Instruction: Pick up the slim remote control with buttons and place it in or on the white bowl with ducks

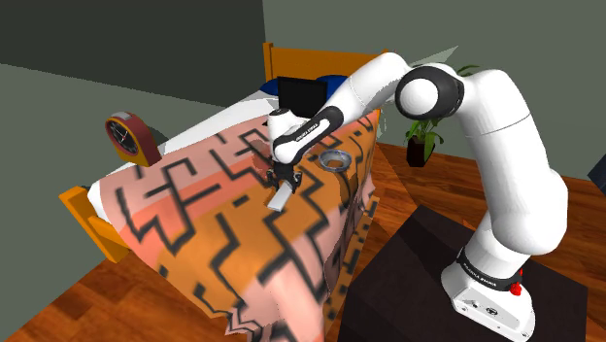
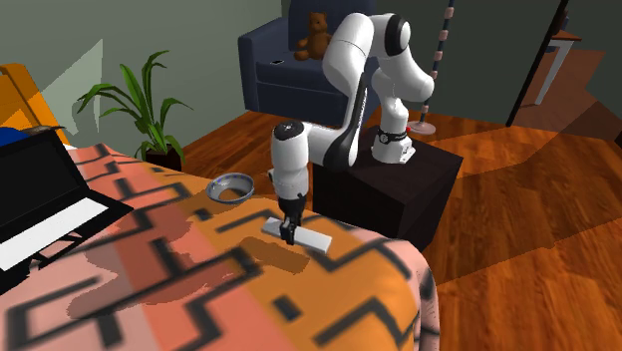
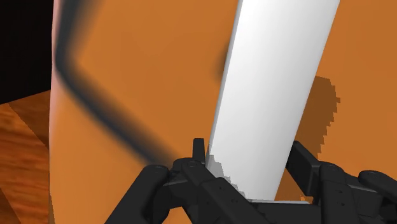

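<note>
The black gripper (image 2: 291, 237) points straight down above the bed. Its fingers (image 3: 302, 162) are pinching the slim remote control (image 3: 273, 76) across its narrow width, one pad against each long edge. That looks like the sensible hold: the short way across fits between the fingers, and taking it near the middle should keep it from tipping when lifted.

The remote is a flat, straight-sided slab drawn plain white. I can make out no buttons on it from here. It runs out lengthwise from between the fingers on both sides. In the second exterior view it seems to hang just above the bedspread (image 2: 199, 279), with its shadow set apart from it, so I'd judge it gripped and already raised.

Under the fingers the bedspread is orange and pink cloth with a bold black zigzag pattern. It drapes softly over the bed's edge, which falls away not far from the fingers to a wooden floor (image 3: 22, 146).

The bowl (image 2: 214, 187) sits on the same cover, a short way from the fingers, beyond one end of the remote and toward the potted plant (image 2: 150, 95). It is small, round and shallow, and looks greyish rather than white. Any ducks are too small to tell. Its open top faces up, so the remote can be lowered in from above.
</note>
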Robot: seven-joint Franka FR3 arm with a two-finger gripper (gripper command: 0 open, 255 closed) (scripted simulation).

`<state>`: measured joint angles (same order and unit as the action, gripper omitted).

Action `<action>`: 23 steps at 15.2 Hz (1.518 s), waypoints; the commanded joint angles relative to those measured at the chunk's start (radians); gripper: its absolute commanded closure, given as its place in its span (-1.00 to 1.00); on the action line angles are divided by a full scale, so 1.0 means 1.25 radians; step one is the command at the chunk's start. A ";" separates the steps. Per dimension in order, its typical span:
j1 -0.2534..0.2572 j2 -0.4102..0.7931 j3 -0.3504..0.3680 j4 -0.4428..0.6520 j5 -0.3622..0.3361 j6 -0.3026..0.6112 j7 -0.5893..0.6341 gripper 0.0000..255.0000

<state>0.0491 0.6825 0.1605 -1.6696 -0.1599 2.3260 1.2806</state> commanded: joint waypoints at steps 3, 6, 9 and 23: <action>-0.003 -0.028 0.004 0.001 0.005 -0.029 -0.003 1.00; -0.005 -0.049 0.007 0.003 0.010 -0.051 -0.006 1.00; -0.006 -0.068 0.010 0.006 0.014 -0.073 -0.009 1.00; -0.126 -0.109 -0.014 -0.007 0.037 -0.096 -0.162 1.00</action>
<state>-0.0899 0.5449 0.1482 -1.6771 -0.1162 2.2025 1.1029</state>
